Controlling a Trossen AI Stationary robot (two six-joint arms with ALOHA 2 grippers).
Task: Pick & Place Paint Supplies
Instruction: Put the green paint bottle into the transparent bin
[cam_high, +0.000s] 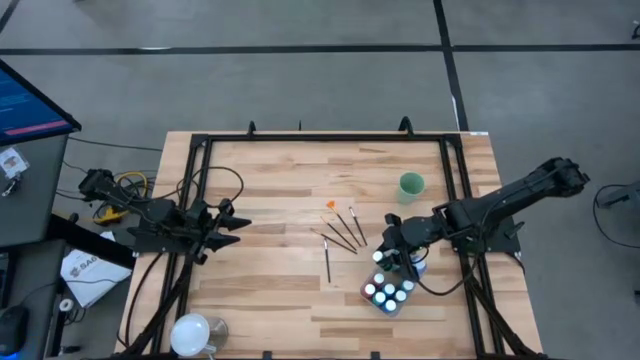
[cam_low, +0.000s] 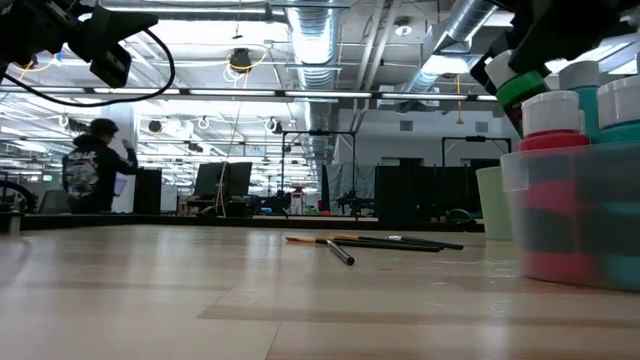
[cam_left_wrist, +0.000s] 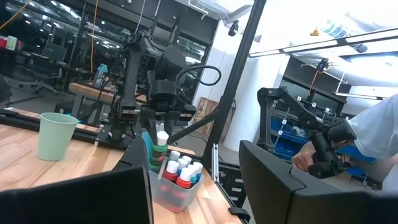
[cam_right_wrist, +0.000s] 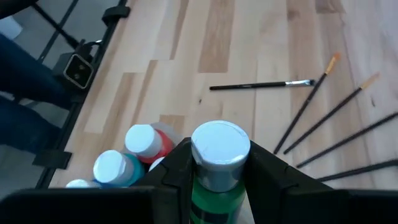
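My right claw (cam_right_wrist: 214, 163) is clamped on a green paint bottle (cam_right_wrist: 216, 155) with a white cap, its two dark fingers pressed against the bottle's sides, and it holds the bottle just above the clear plastic tub (cam_high: 388, 293). That tub sits at roughly five o'clock on the wooden bench (cam_high: 290, 180) and carries the other paint bottles (cam_high: 390, 292), white-capped, with red and teal bodies showing through its wall in the low view. Just beside the tub, toward nine o'clock, four thin paintbrushes (cam_high: 345, 230) lie fanned on the wood, and a fifth, separate brush (cam_high: 327, 260) lies apart from them at their six o'clock side. A pale green cup (cam_high: 410, 184) stands upright near two o'clock, well apart from the tub. My left claw (cam_high: 235, 228) hangs over the bench's nine o'clock edge, empty, its fingers partly open in the left wrist view. Beyond the bench, a person (cam_low: 90, 165) stands in the room.
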